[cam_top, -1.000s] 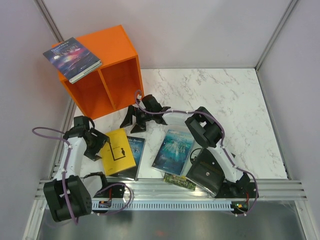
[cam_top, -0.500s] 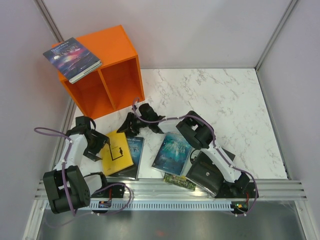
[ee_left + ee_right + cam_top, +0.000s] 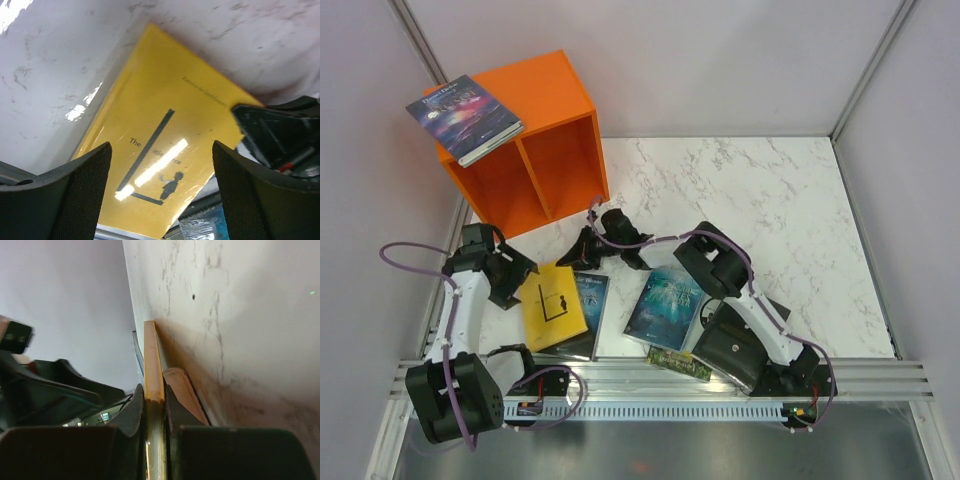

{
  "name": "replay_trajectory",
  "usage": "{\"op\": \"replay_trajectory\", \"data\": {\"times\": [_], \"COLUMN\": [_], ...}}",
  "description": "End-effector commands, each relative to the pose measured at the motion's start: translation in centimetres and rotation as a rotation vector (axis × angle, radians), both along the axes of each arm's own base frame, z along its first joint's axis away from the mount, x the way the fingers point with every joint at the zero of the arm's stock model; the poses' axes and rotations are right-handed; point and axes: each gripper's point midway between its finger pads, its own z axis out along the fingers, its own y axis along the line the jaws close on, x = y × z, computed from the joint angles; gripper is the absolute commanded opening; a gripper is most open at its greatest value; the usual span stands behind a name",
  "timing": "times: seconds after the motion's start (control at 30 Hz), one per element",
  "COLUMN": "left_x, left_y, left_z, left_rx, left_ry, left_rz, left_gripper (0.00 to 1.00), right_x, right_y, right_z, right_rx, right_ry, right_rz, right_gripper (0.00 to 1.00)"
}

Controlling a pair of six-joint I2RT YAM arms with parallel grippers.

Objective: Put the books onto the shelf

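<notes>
Right jaws closed in, gripping yellow book point(image 3: 555, 305)

Dark blue book point(image 3: 593, 298) mostly hidden from us under the yellow book point(image 3: 553, 305), its title too small for us

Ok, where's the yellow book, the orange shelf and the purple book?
yellow book point(image 3: 552, 305): top view, middle of its cover.
orange shelf point(image 3: 548, 88): top view, bare part of its top panel.
purple book point(image 3: 463, 117): top view, middle of its cover.
</notes>
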Motion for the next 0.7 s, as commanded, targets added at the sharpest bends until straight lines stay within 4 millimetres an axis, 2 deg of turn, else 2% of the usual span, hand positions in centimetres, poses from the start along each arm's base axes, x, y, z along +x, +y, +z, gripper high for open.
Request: {"op": "replay_trajectory", "data": {"times": [0.0,0.07,0.1,0.13,0.17,0.2,0.23,0.27,0.3,0.37,0.4,0.47,0.5,0.53,0.6,0.63,0.67], "left_x": [2.2,2.2,2.4,2.5,2.4,2.5,2.5,2.6,2.5,2.6,2.6,3.1,3.3,3.5,4.6,5.2,5.5], "left_y": [0.0,-0.1,-0.1,0.0,0.0,-0.2,-0.4,-0.6,-0.8,-1.4,-1.6,-2.8,-3.4,-4.5,-5.8,-6.9,-7.5], "left_z": [4.8,5.9,6.6,6.9,7.2,7.6,7.8,8.0,8.5,9.0,9.4,10.6,11.0,12.0,13.8,15.4,16.2], "left_rx": [0.028,0.033,0.036,0.038,0.037,0.034,0.024,0.020,0.018,0.001,-0.005,-0.033,-0.049,-0.098,-0.147,-0.201,-0.230], "left_ry": [-0.145,-0.167,-0.181,-0.183,-0.188,-0.199,-0.209,-0.217,-0.237,-0.264,-0.279,-0.349,-0.381,-0.429,-0.529,-0.601,-0.630], "left_rz": [-0.080,-0.092,-0.096,-0.091,-0.091,-0.098,-0.111,-0.120,-0.129,-0.160,-0.172,-0.227,-0.249,-0.290,-0.335,-0.371,-0.390], "left_gripper": [0.84,0.84,0.84,0.84,0.84,0.84,0.84,0.84,0.84,0.82,0.79,0.79,0.79,0.79,0.79,0.79,0.79], "right_x": [0.2,0.8,0.9,1.3,1.5,1.7,2.1,2.2,2.0,3.2,3.3,4.2,4.2,4.6,4.6,4.8,4.8], "right_y": [-1.5,-3.1,-3.6,-5.0,-5.6,-6.3,-7.7,-8.4,-9.4,-11.3,-12.2,-14.0,-14.7,-15.3,-15.9,-16.2,-16.3], "right_z": [3.4,4.0,6.1,5.8,6.4,8.7,8.7,9.5,11.5,13.1,15.5,16.6,18.2,18.8,20.5,20.8,21.2], "right_rx": [0.015,0.021,0.047,0.032,0.034,0.060,0.050,0.055,0.072,0.085,0.117,0.135,0.160,0.167,0.190,0.191,0.197], "right_ry": [-0.011,-0.011,-0.029,-0.016,-0.020,-0.045,-0.038,-0.044,-0.061,-0.069,-0.096,-0.081,-0.098,-0.097,-0.111,-0.111,-0.114], "right_rz": [-0.017,-0.041,-0.049,-0.072,-0.082,-0.094,-0.120,-0.132,-0.146,-0.194,-0.211,-0.255,-0.263,-0.278,-0.282,-0.289,-0.290], "right_gripper": [0.00,0.00,0.00,0.00,0.00,0.00,0.00,0.00,0.00,0.00,0.00,0.00,0.00,0.00,0.00,0.00,0.00]}}
